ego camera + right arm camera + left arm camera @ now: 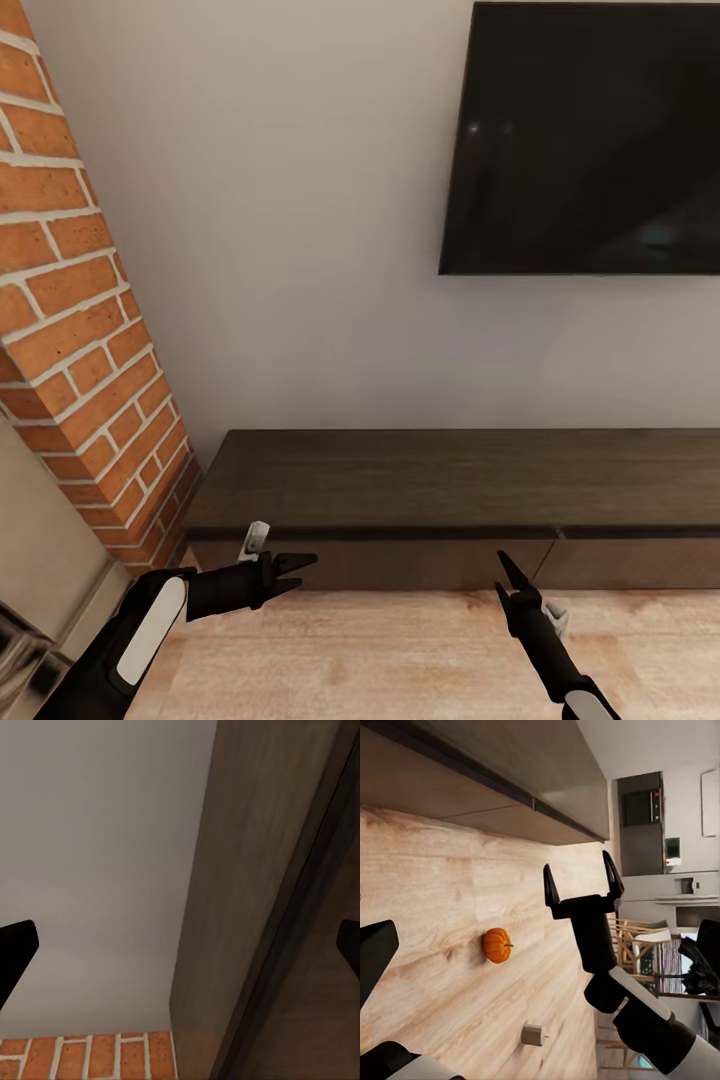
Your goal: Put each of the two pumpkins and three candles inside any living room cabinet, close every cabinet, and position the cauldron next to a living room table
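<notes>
my left gripper (pixel 305 572) and right gripper (pixel 505 577) both hang released and empty over the wood floor (pixel 400 650), just before the shut cabinet (pixel 420 490). a pumpkin (pixel 496 945) and a candle (pixel 534 1035) lie on the floor, apart from each other.

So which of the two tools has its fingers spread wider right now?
Neither. The right tool, in the left wrist view: its fingers stand well apart. The left tool has its fingers about as far apart.
</notes>
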